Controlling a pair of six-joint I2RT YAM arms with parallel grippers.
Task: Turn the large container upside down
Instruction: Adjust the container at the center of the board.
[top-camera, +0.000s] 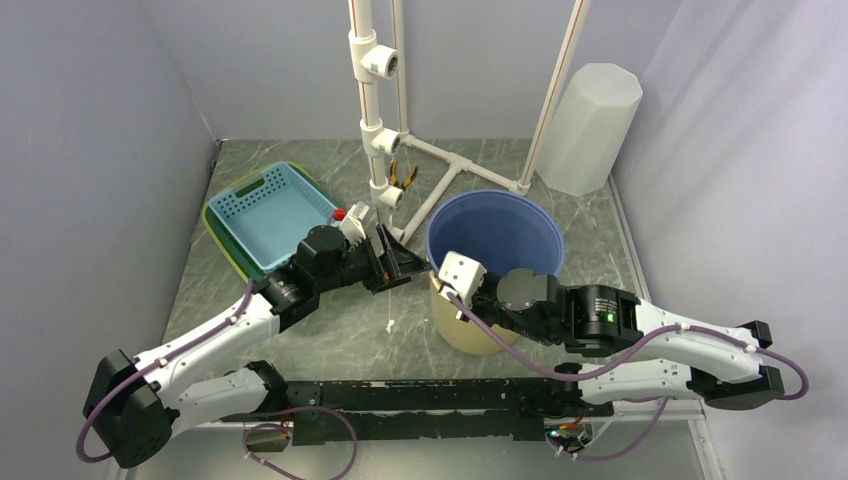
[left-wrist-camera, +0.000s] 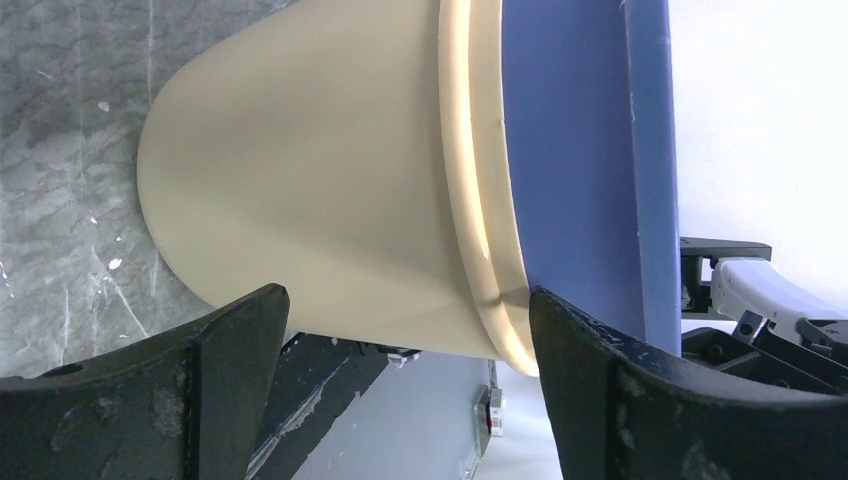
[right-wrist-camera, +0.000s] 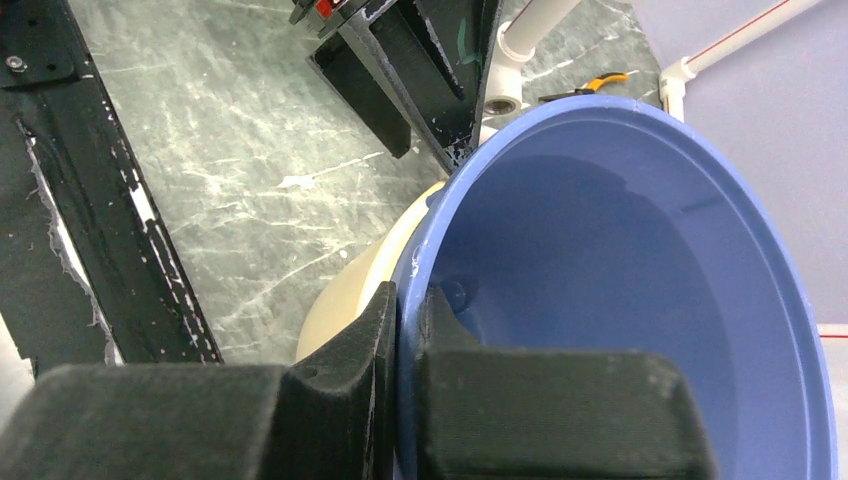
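The large container (top-camera: 495, 232) stands upright right of the table's middle, a blue tub whose lower body (top-camera: 468, 335) is cream. My right gripper (top-camera: 447, 278) is shut on its blue rim at the near-left, one finger inside the wall and one outside (right-wrist-camera: 410, 295). The blue inside (right-wrist-camera: 620, 250) holds nothing. My left gripper (top-camera: 405, 262) stands open just left of the container. In the left wrist view the cream wall (left-wrist-camera: 330, 170) and its ridge fill the space ahead of the spread left gripper (left-wrist-camera: 405, 300).
A teal basket (top-camera: 270, 205) on a green tray lies at the left. A white pipe frame (top-camera: 375, 120) rises behind the container, with yellow-handled pliers (top-camera: 404, 175) at its foot. A white faceted bin (top-camera: 590, 125) stands back right. A black rail (top-camera: 420, 405) lines the near edge.
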